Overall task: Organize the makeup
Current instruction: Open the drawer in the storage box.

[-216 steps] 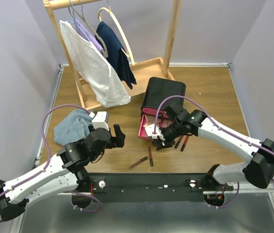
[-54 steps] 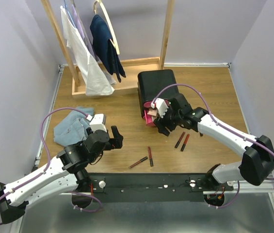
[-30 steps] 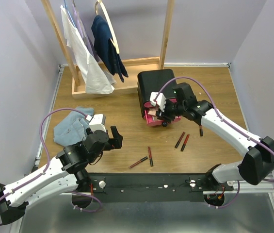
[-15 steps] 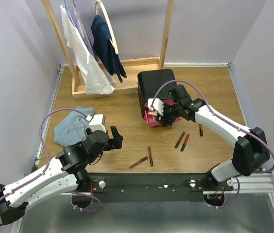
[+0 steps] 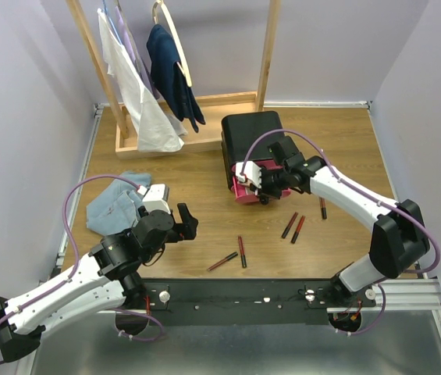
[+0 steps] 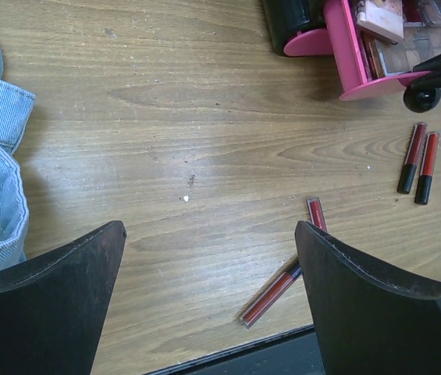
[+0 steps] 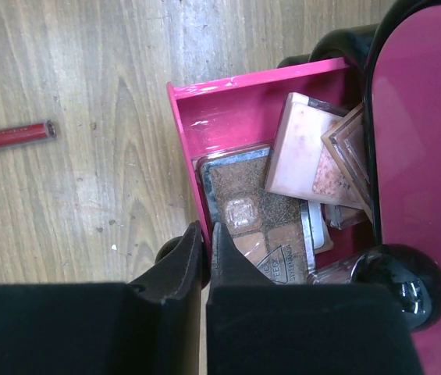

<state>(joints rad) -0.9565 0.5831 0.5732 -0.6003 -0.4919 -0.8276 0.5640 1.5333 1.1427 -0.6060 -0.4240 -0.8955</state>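
Observation:
My right gripper (image 7: 207, 232) is shut on the front wall of the open pink drawer (image 7: 179, 133), the lowest drawer of the black box (image 5: 251, 137). Inside the drawer lie flat brown and pink eyeshadow palettes (image 7: 245, 205) and a pink case (image 7: 304, 147). Several slim red-black lip tubes rest on the wood: two near the front edge, a pair (image 5: 293, 226) right of the drawer, and one (image 5: 323, 208) farther right. My left gripper (image 6: 210, 228) hovers open over bare wood, with one lip tube (image 6: 271, 297) just inside its right finger.
A light blue cloth (image 5: 115, 205) lies at the left, beside my left arm. A wooden clothes rack (image 5: 204, 129) with hanging white and navy garments stands at the back left. A black rail (image 5: 236, 293) runs along the table's front edge.
My right gripper's jaws have closed onto the pink drawer's front wall after shifting toward the back. The left arm has stayed still and open.

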